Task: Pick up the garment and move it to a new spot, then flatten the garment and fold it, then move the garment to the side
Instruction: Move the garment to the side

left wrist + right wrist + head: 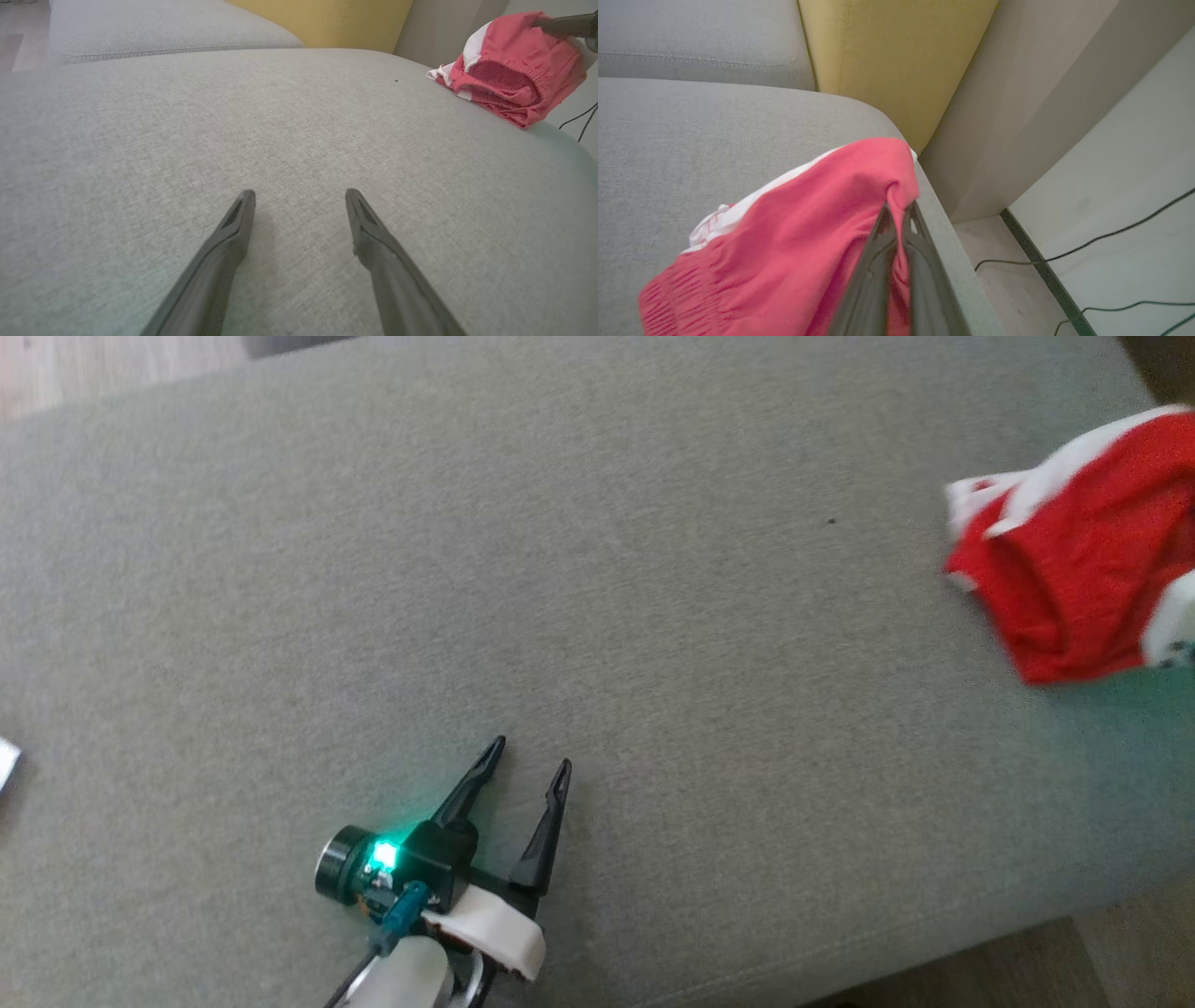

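The garment (1074, 551) is a pair of red shorts with white trim, bunched up near the right end of the grey sofa cushion (597, 569). From my right wrist I see the garment (794, 233) pinched at its top fold by my right gripper (896, 210), which is shut on the cloth and holds it raised. The left wrist view has the garment (509, 70) at the far right, a dark finger reaching into it from the edge. My left gripper (532, 753) is open over bare cushion at the front, far from the cloth; its fingers (369, 228) are spread.
The cushion's right edge (943, 242) drops to a pale floor with black cables (1087, 247). A yellow cushion (887, 60) and a second grey cushion (163, 28) stand at the back. A small white object (7, 765) lies at the far left.
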